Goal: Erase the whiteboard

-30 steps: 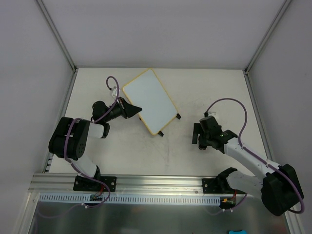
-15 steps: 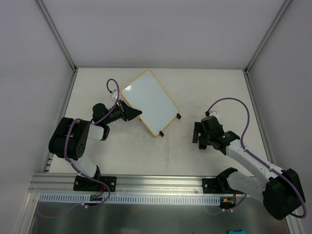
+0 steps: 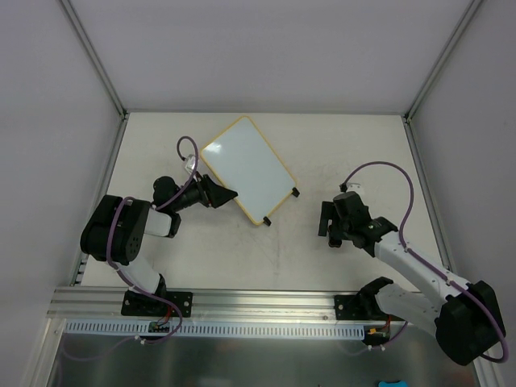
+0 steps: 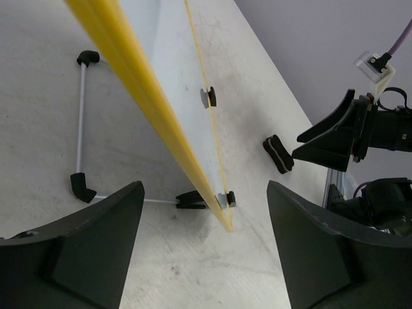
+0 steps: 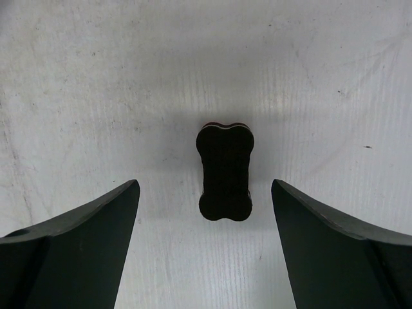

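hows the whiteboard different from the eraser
The whiteboard is white with a yellow rim; the eraser is black. The whiteboard is far larger and rectangular; the eraser is a small bone-shaped block. The whiteboard stands tilted on its feet by the left gripper; the eraser lies flat below the open right gripper. Both rest on the table, ungripped.

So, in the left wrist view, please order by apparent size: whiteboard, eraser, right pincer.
1. whiteboard, though closeness to the camera enlarges it.
2. right pincer.
3. eraser, clearly the smallest.
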You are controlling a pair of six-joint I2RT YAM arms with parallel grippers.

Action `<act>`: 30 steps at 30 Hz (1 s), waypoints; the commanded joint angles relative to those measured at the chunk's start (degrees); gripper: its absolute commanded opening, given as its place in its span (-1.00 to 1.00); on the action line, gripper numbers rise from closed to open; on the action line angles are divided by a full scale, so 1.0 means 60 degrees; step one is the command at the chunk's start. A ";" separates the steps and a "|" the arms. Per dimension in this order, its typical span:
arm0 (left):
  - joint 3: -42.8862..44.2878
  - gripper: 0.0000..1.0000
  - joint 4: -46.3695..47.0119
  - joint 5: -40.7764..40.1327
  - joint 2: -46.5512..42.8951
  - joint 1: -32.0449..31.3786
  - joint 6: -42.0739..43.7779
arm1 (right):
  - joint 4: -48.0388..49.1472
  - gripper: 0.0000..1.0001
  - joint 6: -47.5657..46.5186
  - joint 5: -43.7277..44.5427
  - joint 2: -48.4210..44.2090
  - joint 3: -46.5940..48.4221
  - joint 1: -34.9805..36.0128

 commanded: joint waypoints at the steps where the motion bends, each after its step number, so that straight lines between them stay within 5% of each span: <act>1: -0.0182 0.58 0.3461 0.0088 -0.0116 0.0012 0.0272 | -0.0088 0.75 -0.0111 0.0194 -0.0200 0.0085 0.0021; 3: -0.0313 0.96 0.3534 0.0102 -0.0291 0.0026 0.0199 | -0.0103 0.75 -0.0111 0.0180 -0.0230 0.0099 0.0021; 15: -0.2540 0.98 0.1986 -0.1405 -0.3394 0.0012 0.0067 | 0.0351 0.98 -0.0624 -0.0332 -0.2293 -0.0222 0.0065; 23: -0.3025 0.98 -0.4323 -0.2517 -0.8533 -0.0003 0.1004 | 0.0366 0.98 -0.1020 -0.1006 -0.3771 -0.0573 0.0094; 27: -0.1987 0.98 -1.0147 -0.3880 -1.1840 0.0012 0.1472 | 0.0527 0.99 -0.1151 -0.1256 -0.4783 -0.0998 0.0109; 30: -0.1780 0.98 -1.1693 -0.3750 -1.3438 -0.0003 0.1810 | 0.0716 0.98 -0.1195 -0.1489 -0.5602 -0.1364 0.0109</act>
